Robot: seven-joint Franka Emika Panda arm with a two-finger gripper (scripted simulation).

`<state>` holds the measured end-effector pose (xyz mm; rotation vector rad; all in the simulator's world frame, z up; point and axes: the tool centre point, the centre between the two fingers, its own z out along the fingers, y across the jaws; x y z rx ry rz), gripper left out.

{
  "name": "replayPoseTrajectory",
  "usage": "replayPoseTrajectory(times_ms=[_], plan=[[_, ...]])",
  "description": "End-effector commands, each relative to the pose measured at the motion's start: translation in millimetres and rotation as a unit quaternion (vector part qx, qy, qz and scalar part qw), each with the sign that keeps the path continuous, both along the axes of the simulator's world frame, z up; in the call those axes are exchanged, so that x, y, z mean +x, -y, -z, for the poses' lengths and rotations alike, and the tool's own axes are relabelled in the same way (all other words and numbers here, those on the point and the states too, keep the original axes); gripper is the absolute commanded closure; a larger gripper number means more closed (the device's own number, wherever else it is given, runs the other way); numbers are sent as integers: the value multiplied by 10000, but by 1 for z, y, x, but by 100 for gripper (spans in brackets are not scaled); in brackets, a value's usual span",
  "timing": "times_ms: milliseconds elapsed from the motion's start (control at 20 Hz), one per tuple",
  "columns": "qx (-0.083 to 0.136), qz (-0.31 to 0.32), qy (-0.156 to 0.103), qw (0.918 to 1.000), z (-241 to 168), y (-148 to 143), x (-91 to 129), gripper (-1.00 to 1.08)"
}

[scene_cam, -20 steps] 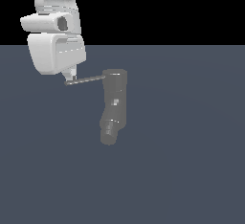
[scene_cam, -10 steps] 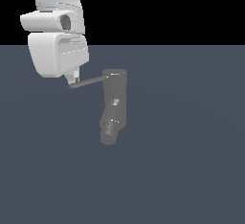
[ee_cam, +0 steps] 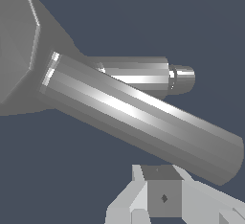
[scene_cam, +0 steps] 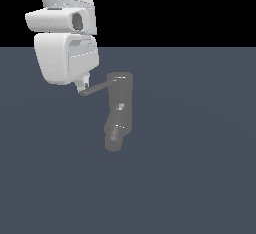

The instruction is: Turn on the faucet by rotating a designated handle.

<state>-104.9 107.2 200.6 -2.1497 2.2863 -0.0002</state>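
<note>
The dull grey faucet (scene_cam: 120, 109) stands in the middle of the exterior view, its spout end angled down toward the floor. The thin grey handle (scene_cam: 97, 88) sticks out of its top toward the exterior view's left. My gripper (scene_cam: 83, 85) hangs under the white hand, its narrow fingertips held together and touching the handle's outer end. In the wrist view the handle (ee_cam: 143, 117) fills the picture as a long rod. The faucet (ee_cam: 19, 41) body lies behind it, and the gripper (ee_cam: 160, 201) sits just beside the rod, with nothing between its fingers.
A flat dark blue-grey floor (scene_cam: 200, 168) spreads around the faucet. The white arm (scene_cam: 62, 53) rises above the handle's end at the exterior view's upper left.
My gripper has shifted slightly toward the exterior view's right and down, pushing the handle's outer end along. The handle has swung a little and now looks shorter and more slanted.
</note>
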Motion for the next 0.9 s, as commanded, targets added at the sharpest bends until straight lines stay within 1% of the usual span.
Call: replayPoseTrajectory(times_ms=[0,550,650,850], plan=[[-10,5,-10,10000,0,6,-7,108],[-10,-6,-12,10000,-1,27,-32,108],[-5,-26,-9,10000,0,23,-30,108],[-6,-23,-10,10000,0,43,-31,108]])
